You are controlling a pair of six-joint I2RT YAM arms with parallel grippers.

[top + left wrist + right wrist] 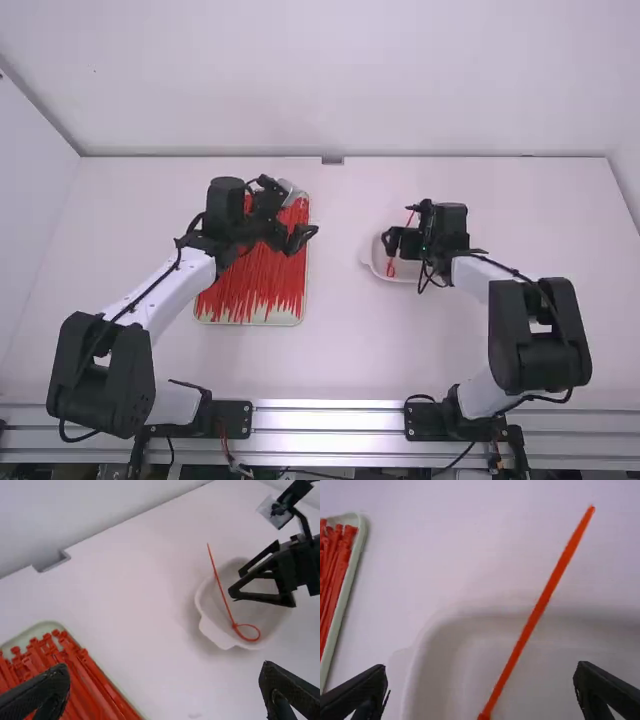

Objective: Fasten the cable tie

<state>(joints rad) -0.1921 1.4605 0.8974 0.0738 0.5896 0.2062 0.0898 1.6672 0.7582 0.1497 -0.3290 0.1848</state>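
Note:
A red cable tie [235, 620], closed into a small loop, lies in a white bowl [212, 630] with its long tail [540, 605] sticking up over the rim. My right gripper [398, 238] hovers open at the bowl [378, 262], and the tail passes between its wide-apart fingers untouched. From the left wrist view that gripper [236, 584] is just right of the tie. My left gripper [292, 210] stands open above the tray of loose red ties [255, 280], holding nothing.
The pale green tray [300, 318] lies left of centre on the white table, with the bowl about a hand's width to its right. A small grey bracket [332, 159] sits at the table's far edge. Bare table surrounds both.

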